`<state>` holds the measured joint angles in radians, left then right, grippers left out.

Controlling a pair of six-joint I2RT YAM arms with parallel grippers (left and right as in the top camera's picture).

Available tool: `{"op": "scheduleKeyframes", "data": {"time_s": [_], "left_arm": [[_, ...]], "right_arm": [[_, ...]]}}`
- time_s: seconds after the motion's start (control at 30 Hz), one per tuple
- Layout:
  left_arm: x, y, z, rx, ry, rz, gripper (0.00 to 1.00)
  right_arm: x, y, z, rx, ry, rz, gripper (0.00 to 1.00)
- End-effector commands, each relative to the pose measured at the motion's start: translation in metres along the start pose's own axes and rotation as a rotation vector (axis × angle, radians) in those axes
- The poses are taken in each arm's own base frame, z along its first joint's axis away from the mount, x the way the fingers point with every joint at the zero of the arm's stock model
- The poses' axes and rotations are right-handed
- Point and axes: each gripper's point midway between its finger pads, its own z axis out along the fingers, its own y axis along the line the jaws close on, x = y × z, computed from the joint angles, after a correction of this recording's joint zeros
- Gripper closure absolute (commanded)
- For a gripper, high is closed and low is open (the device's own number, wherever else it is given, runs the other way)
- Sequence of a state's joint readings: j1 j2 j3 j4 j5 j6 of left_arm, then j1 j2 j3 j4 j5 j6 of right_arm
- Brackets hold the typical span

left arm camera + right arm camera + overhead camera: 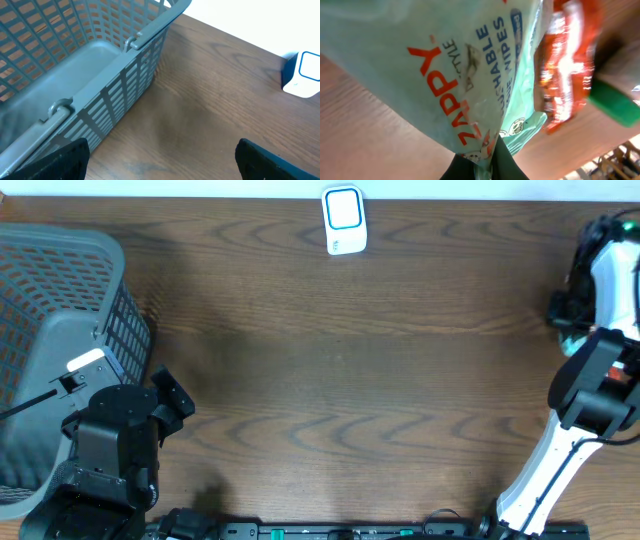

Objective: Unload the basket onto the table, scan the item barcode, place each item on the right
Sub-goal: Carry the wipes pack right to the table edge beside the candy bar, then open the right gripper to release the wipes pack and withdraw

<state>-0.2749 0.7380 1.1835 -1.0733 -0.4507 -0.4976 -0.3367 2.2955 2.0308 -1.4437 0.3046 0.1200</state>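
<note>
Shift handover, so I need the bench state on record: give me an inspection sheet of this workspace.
Surface: brown wood-grain table.
Job's things: white-and-blue scanner at the far edge; teal wipes pack at the right end effector.
Clutter: grey slatted basket at left, nothing seen inside; orange packet and green object beside the pack.
End effectors: left end effector open, empty, near the basket; right end effector shut on the pack's edge.
Cables: thin dark line over the basket, possibly a cable.
Surroundings: white beyond the far edge.

Wipes pack overruns the frame; orange packet blurred, perhaps snacks; basket cropped.
</note>
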Motion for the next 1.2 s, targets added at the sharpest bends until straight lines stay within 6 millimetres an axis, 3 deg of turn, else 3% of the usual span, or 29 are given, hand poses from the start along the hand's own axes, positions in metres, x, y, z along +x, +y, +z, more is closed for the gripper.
{"op": "scheduleKeyframes", "data": {"time_s": [0.0,0.17,0.37,0.47,0.53,0.67,0.87,1.03,1.17], "left_arm": [[-0.001,0.003,0.0,-0.015,-0.007,-0.004,0.07],[-0.001,0.003,0.0,-0.015,-0.007,-0.004,0.07],[-0.001,0.003,0.0,-0.015,-0.007,-0.004,0.07],[-0.001,0.003,0.0,-0.015,-0.007,-0.004,0.07],[-0.001,0.003,0.0,-0.015,-0.007,-0.004,0.07],[-0.001,0.003,0.0,-0.015,-0.007,-0.004,0.07],[-0.001,0.003,0.0,-0.015,-0.007,-0.003,0.07],[-0.001,0.003,0.0,-0.015,-0.007,-0.004,0.07],[-0.001,0.003,0.0,-0.015,-0.007,-0.004,0.07]], "right_arm": [[0.006,-0.001,0.022,0.082,0.018,0.072,0.99],[0.011,-0.03,0.049,0.295,-0.006,0.171,0.99],[0.012,-0.044,0.06,0.341,-0.015,0.207,0.98],[0.008,-0.039,0.06,0.29,-0.024,0.227,0.83],[0.0,-0.013,0.051,0.144,-0.039,0.156,0.01],[-0.005,0.01,0.013,0.034,-0.111,0.102,0.01],[0.006,0.049,-0.084,-0.181,-0.312,0.013,0.01],[0.042,0.061,-0.167,-0.241,-0.501,-0.087,0.01],[0.1,0.055,-0.215,-0.266,-0.572,-0.144,0.01]]}}
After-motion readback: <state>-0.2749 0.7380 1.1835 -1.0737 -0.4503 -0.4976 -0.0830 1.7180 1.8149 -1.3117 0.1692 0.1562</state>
